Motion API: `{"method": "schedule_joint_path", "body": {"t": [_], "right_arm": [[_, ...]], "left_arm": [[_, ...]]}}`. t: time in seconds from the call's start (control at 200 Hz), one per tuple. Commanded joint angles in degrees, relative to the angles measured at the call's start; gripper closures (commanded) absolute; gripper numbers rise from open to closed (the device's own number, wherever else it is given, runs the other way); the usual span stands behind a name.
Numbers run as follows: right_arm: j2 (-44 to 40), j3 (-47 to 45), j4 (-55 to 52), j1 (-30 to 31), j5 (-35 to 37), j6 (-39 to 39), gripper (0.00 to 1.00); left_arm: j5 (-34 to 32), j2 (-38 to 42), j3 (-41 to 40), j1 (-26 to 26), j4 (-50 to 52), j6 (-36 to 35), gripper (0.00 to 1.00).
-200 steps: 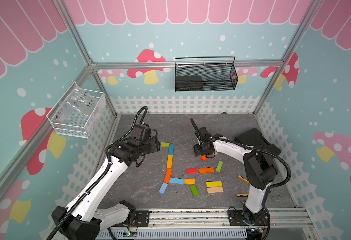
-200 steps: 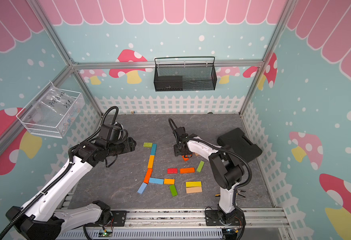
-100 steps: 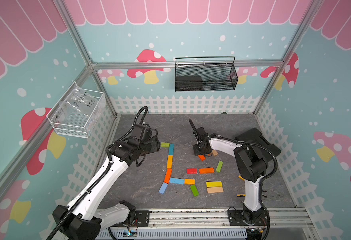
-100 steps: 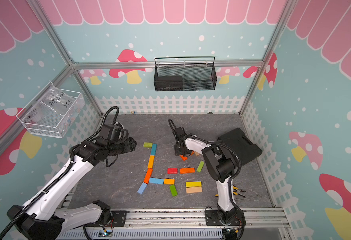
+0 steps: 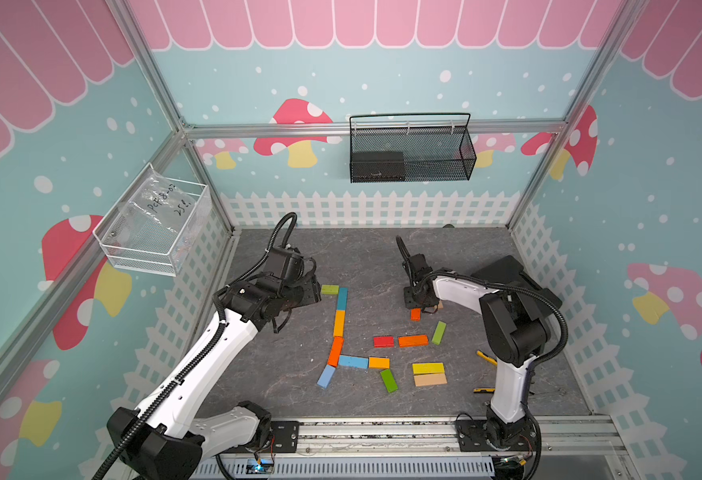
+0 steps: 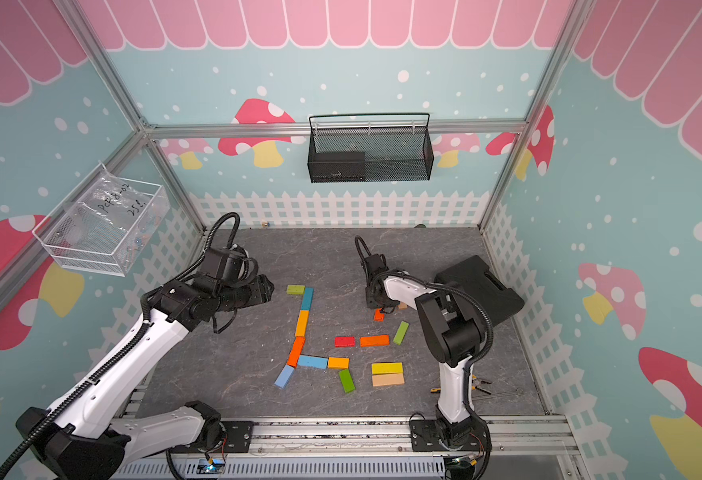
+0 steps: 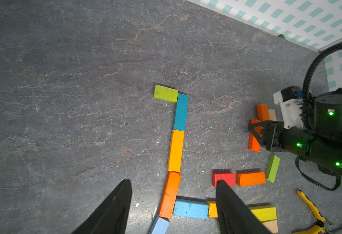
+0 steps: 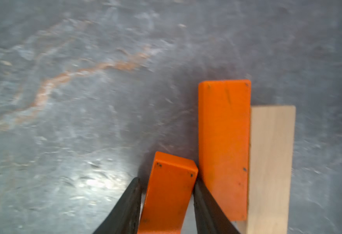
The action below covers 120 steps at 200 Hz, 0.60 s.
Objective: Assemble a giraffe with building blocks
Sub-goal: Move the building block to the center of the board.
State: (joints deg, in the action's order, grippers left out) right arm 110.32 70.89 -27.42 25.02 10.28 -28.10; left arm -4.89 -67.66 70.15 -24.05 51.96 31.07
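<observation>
The right claw straddles an orange block — one finger touches its side, the other shows a dark sliver beside it, so a firm grip cannot be told. Just outside the touching finger lie a second orange block and a tan block, side by side. The left claw stands part open.
</observation>
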Motion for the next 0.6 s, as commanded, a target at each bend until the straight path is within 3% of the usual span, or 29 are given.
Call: {"method": "schedule_joint_path", "body": {"t": [0.0, 0.285, 0.595], "right_arm": [[-1.11, -3.99, -3.52, -1.46, 3.09, 0.5, 0.56], [-6.68, -9.39, -2.99, -4.62, 3.48, 0.84, 0.54], [-13.58, -5.8, -3.63, -3.56, -0.46, 5.25, 0.18]], "left_arm": [[0.4, -0.41, 0.47, 0.32, -0.76, -0.22, 0.31], [0.67, -0.33, 0.39, 0.32, -0.9, -0.13, 0.31], [1.39, -0.19, 0.33, 0.29, -1.02, -0.22, 0.3]]}}
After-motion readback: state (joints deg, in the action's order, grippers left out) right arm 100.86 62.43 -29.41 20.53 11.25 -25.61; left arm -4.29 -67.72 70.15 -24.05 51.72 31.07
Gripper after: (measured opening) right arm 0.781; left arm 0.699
